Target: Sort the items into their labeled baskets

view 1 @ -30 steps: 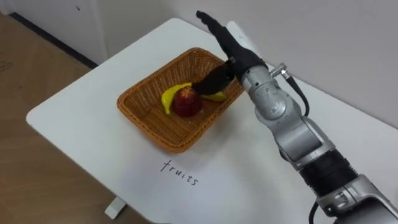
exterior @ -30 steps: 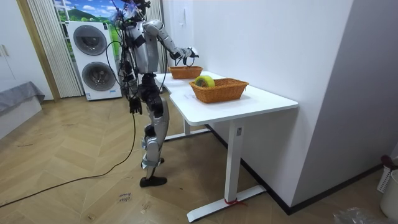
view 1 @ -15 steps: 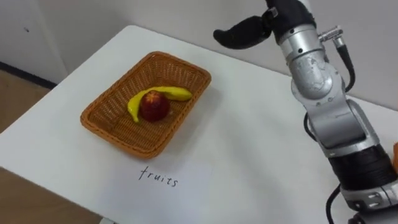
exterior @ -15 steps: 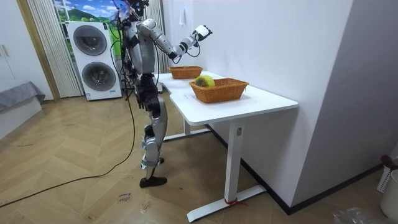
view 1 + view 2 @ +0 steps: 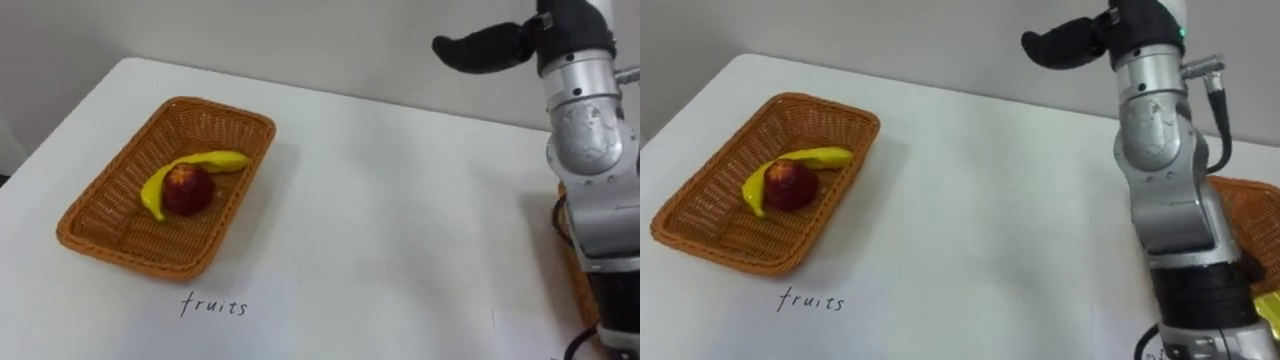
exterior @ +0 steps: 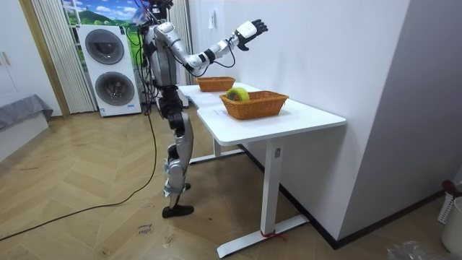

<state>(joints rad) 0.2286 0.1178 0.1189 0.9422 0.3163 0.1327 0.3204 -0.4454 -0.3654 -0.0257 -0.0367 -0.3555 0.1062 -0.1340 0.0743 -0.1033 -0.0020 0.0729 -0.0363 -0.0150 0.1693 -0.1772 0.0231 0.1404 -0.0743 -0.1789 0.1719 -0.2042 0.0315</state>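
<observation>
1. Left of frame: a wicker fruit basket point(image 5: 125, 257) sits on the white table point(image 5: 380, 220). Inside it, a red apple point(image 5: 188, 190) lies against a yellow banana point(image 5: 215, 160), which curves round behind the apple.
2. Lower left: a handwritten label point(image 5: 213, 305) is on the tabletop just in front of the fruit basket.
3. Right of frame: the right arm rises steeply from the lower right corner, with its silver forearm nearly upright.
4. Upper right: the right hand point(image 5: 1072, 45) is held high above the table, well apart from the fruit basket. A dark digit points toward the frame's left.
5. Room view: the robot stands upright at the table's edge on the room view's left. Its right arm is stretched up and out over the tabletop. The right hand's fingers are straight and spread, and it holds nothing.
6. Right edge: a second basket point(image 5: 1255, 215) is partly hidden behind the arm. In the room view it holds a yellow-green item point(image 6: 237, 93), which I cannot identify.
</observation>
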